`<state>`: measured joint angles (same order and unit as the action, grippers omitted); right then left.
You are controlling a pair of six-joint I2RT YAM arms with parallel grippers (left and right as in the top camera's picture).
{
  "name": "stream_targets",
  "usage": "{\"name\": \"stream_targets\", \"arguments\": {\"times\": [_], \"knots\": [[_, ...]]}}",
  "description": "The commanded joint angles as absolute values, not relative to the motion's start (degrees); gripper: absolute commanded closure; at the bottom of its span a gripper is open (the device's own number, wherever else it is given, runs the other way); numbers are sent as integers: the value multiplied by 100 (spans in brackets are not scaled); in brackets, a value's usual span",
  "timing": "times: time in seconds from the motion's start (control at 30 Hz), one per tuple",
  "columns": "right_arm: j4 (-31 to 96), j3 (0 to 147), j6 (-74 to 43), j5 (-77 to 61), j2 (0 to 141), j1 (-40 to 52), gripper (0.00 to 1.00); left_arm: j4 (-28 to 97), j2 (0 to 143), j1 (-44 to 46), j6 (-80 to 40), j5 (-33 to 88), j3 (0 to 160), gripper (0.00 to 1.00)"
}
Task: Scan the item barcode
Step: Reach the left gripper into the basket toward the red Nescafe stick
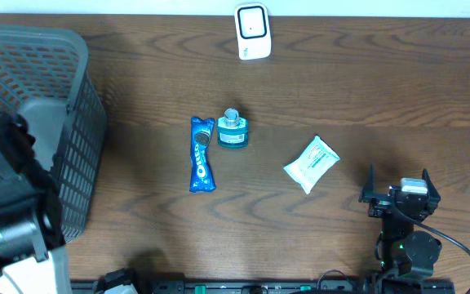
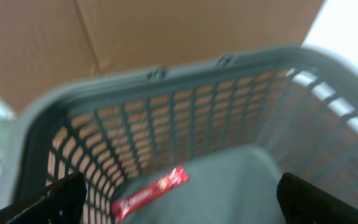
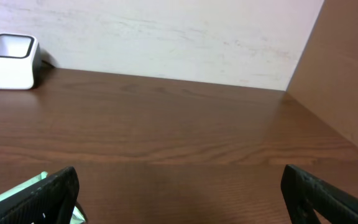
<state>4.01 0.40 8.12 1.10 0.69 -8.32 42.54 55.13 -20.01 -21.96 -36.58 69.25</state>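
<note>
Obstacles on the wooden table: a high-walled grey mesh basket filling the left end, with the left arm over its mouth. An Oreo pack and a teal jar sit just beside each other mid-table, a white packet lies apart to their right, and a white scanner stands at the far edge. Open passage: the bare strip between basket and Oreo pack, the gap between jar and packet, the broad band before the scanner, and the right side up to a cardboard wall.
</note>
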Motion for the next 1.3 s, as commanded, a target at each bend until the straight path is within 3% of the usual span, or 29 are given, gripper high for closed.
{"name": "stream_targets", "arguments": {"times": [0.0, 0.17, 0.5, 0.7, 0.73, 0.83, 0.87, 1.27], "knots": [[414, 32, 777, 139, 38, -781, 1, 4228, 5898, -2853, -2132, -2169, 6648, 2], [414, 32, 775, 139, 38, -781, 1, 4178, 6479, -3673, -1715, -1385, 6479, 2], [414, 32, 775, 139, 38, -784, 1, 4230, 7693, -4305, -705, -1424, 6353, 4], [414, 32, 775, 139, 38, -784, 1, 4093, 8289, -4475, -735, -1743, 6353, 6], [414, 32, 775, 139, 38, -781, 1, 4073, 8359, -4501, -738, -1743, 6353, 20], [414, 32, 775, 139, 38, -781, 1, 4045, 8624, -4582, -735, -1747, 6353, 86], [414, 32, 775, 139, 38, -784, 1, 4038, 8674, -4595, -735, -1750, 6353, 92], [414, 32, 775, 139, 38, -781, 1, 4014, 9063, -4595, -1151, -3358, 6353, 93]]}}
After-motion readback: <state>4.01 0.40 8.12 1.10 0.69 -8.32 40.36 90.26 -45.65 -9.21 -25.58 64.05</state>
